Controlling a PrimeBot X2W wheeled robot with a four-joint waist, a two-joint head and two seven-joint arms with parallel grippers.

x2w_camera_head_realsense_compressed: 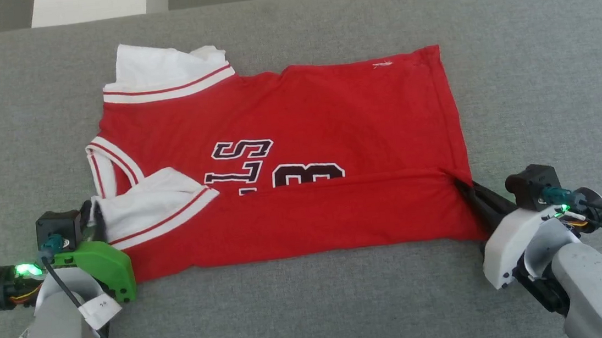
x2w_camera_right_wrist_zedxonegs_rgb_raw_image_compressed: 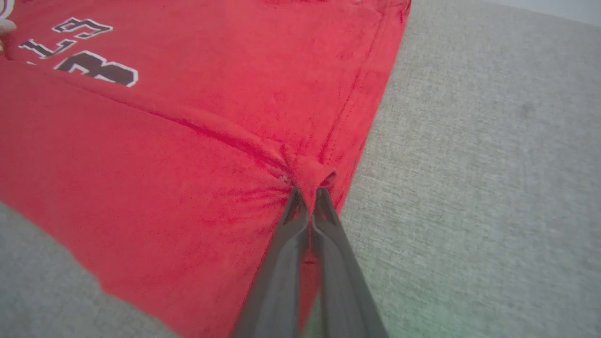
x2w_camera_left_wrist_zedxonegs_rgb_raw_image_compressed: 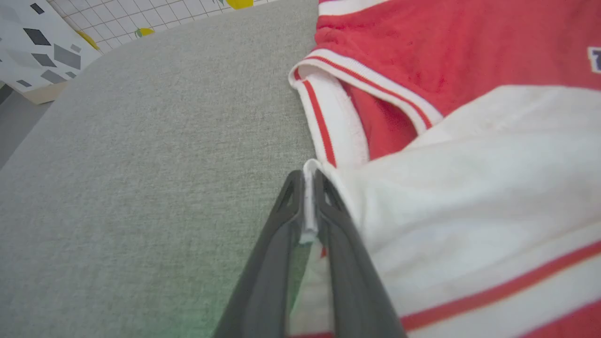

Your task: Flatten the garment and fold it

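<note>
Fold 1 looks laid: garment (x2w_camera_head_realsense_compressed: 328, 105) near edge covers lettering. Left pincer (x2w_camera_left_wrist_zedxonegs_rgb_raw_image_compressed: 308, 180) nips white sleeve, right pincer (x2w_camera_right_wrist_zedxonegs_rgb_raw_image_compressed: 309, 192) clamps red hem; next, release.

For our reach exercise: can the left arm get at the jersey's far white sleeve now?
Probably not yet: the left end effector pinches the near white sleeve; once released, grey surface toward the far sleeve lies free.
</note>
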